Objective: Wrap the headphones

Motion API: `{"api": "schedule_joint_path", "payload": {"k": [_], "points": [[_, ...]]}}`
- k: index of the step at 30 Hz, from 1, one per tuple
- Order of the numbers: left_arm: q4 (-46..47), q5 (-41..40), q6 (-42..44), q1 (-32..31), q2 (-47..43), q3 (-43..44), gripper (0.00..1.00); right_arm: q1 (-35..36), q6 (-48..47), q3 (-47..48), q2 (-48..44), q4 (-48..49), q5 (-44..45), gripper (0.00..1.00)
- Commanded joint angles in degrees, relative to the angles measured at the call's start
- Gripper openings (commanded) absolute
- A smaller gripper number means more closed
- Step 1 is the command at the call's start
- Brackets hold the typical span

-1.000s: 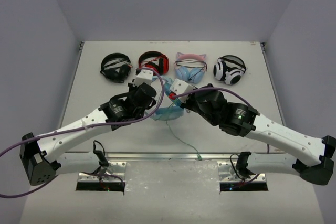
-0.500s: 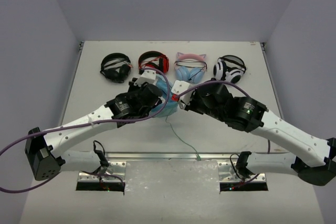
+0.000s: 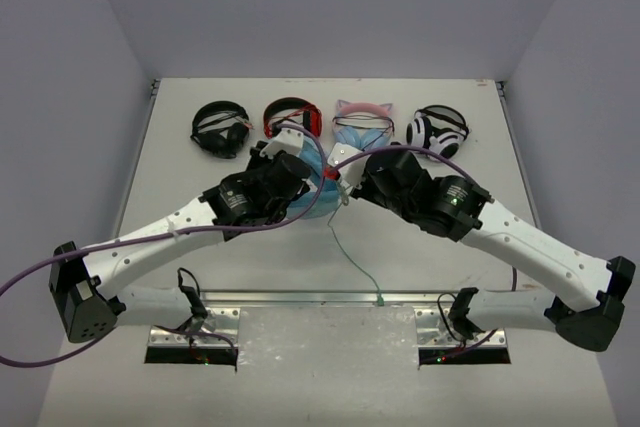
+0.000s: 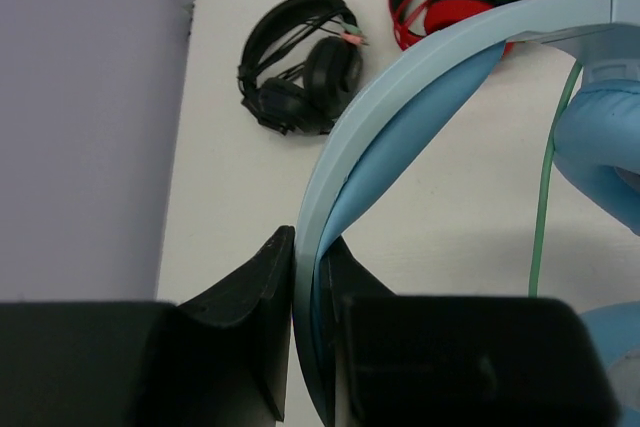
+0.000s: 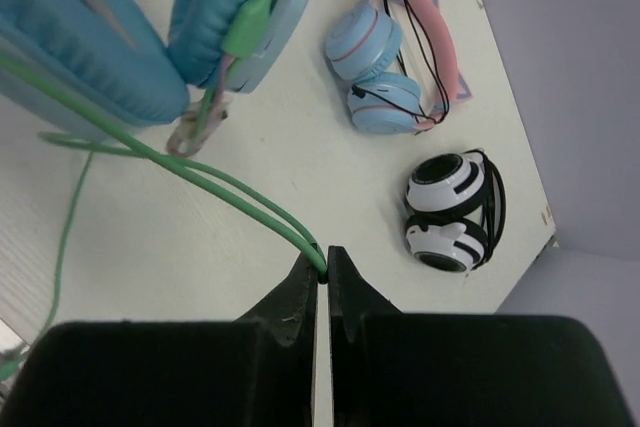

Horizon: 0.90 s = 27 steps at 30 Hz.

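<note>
Left gripper: your left gripper [image 4: 305,265] is pinching the headphones [image 3: 315,205] by the smooth blue headband [image 4: 420,77], one dark finger pressing on each side of the band

Right gripper: your right gripper [image 5: 320,265] is nipping the pale-green cable [image 5: 210,179], its fingers drawn almost together and two strands of cable running out from between the tips

Headphones: they are hanging between your two wrists near the middle of the table [image 3: 170,182], just in front of the back row; from above only a patch of light blue is showing under the arms, and they are held up off the table

Cups: the two padded cups [image 5: 90,37] are lying side by side at the upper left of your right wrist view, with a green plug [image 5: 245,22] sitting against the edge of one

Cable run: the loose part is trailing from the headphones across the bare table to its near edge

Back row: a black pair [image 3: 221,129], a red pair [image 3: 290,115], a cat-ear pair [image 3: 362,122] and a white-and-black pair [image 3: 438,132] are lying along the far side, with your left wrist partly covering the red one in the top view
</note>
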Motion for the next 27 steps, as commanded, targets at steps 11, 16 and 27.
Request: {"api": "schedule_joint_path", "payload": {"k": [11, 16, 27], "points": [[-6.1, 27.9, -1.61, -0.18, -2.57, 5.34, 0.0, -6.37, -11.81, -6.03, -0.95, 27.21, 3.82, 0.01], [-7.17, 40.02, -1.88, -0.18, -1.51, 5.71, 0.0, -11.02, -9.1, -9.39, -4.55, 34.82, -8.8, 0.01], [-6.29, 43.3, -0.29, -0.17, -0.81, 3.24, 0.0, -13.93, -10.85, -6.76, -2.01, 30.34, -13.06, 0.02]]}}
